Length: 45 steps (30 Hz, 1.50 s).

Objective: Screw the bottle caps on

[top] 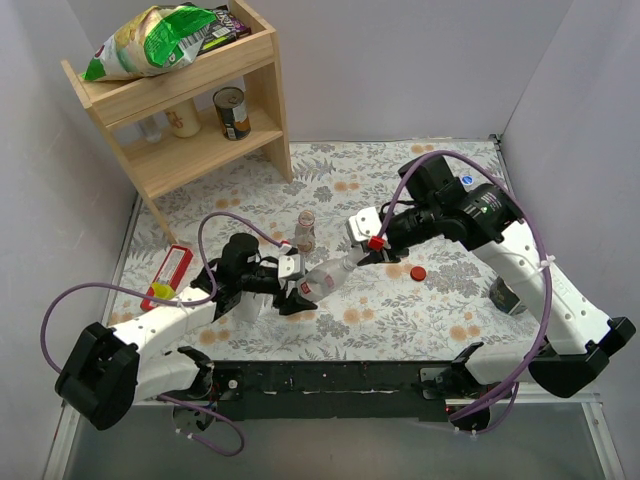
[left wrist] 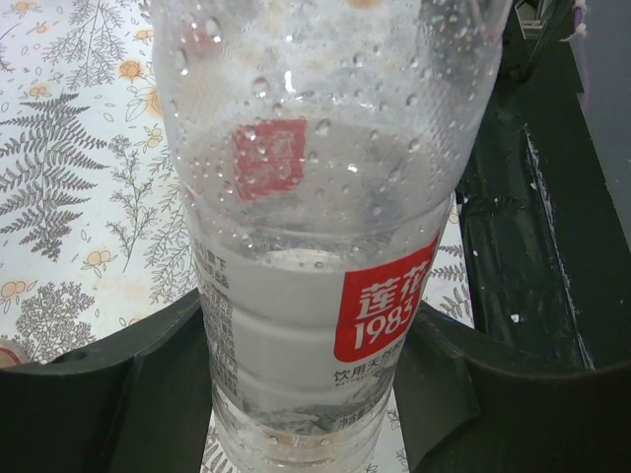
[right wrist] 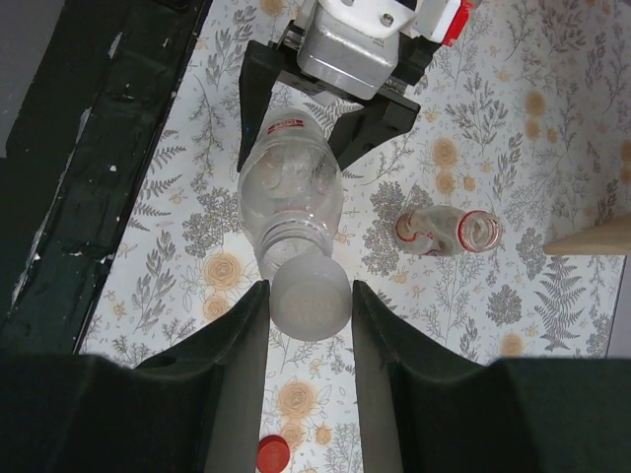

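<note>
Grips labelled bottle [top: 328, 276] low on body with left gripper [top: 297, 286], jaws closed snug against its sides, neck tilted up toward right arm. Pinches pale cap [right wrist: 311, 296] sitting on that neck with right gripper [top: 372, 250], fingers tight either side. Leaves loose red cap [top: 418, 271] on floral cloth [top: 450, 200] near right gripper, second uncapped bottle [top: 305, 232] upright just behind.

Labelled clear bottle [top: 325, 277] tilted in mid-air; second bottle [top: 305, 232] stands upright; red cap [top: 418, 271] lies apart.
</note>
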{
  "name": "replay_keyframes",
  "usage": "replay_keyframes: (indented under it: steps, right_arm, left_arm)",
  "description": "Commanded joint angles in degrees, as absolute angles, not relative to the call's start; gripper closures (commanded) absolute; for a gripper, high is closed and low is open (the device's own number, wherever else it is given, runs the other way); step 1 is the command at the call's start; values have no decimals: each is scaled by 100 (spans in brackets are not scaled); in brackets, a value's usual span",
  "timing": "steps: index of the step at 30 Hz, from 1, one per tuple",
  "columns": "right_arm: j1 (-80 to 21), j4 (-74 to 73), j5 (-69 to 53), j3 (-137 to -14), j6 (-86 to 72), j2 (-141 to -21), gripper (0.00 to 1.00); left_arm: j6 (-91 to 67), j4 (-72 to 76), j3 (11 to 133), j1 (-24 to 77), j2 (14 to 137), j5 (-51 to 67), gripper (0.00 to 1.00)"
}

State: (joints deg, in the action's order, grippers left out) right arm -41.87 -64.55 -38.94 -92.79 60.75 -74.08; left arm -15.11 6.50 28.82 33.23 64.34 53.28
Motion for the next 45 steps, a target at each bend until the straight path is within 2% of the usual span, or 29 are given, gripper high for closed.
replay_keyframes:
  steps: [1,15,26,30,34,39,42,44,45]
  right_arm:
    - [-4289,-6416,-3929,-9387,6188,-7479,63]
    - [-4544,-7373,-4043,-9562,6828,-7769,64]
    - [-4535,-7444,-3973,-9334,6917,-7857,64]
    - [-4535,-7095,-3938,-9316,6224,-8007,66]
    - [-4535,-6525,-3754,-9238,4770,-8138,68]
    - [-4526,-5722,-2711,-9334,2412,-8375,72]
    - [-4526,-5669,-2339,-9317,1785,-8517,74]
    - [-4474,-5721,-2128,-9351,1443,-8630,82]
    - [-4439,-5765,-2110,-9473,1163,-8709,83]
  left_arm:
    - [-1248,677,2927,3489,6328,5212,100]
    - [-1424,975,2734,3524,6074,4861,100]
    - [-1468,1625,2777,3559,6055,4369,100]
    - [-1608,2012,2935,3717,6091,3755,100]
    - [-1757,2468,2980,3911,6056,2981,100]
    - [-1898,2742,2970,4227,6038,1989,100]
    - [-1995,2585,3041,4403,6064,1749,100]
    - [-2065,2400,3094,4499,6091,1591,100]
    - [-2092,2339,3102,4526,6100,1547,100]
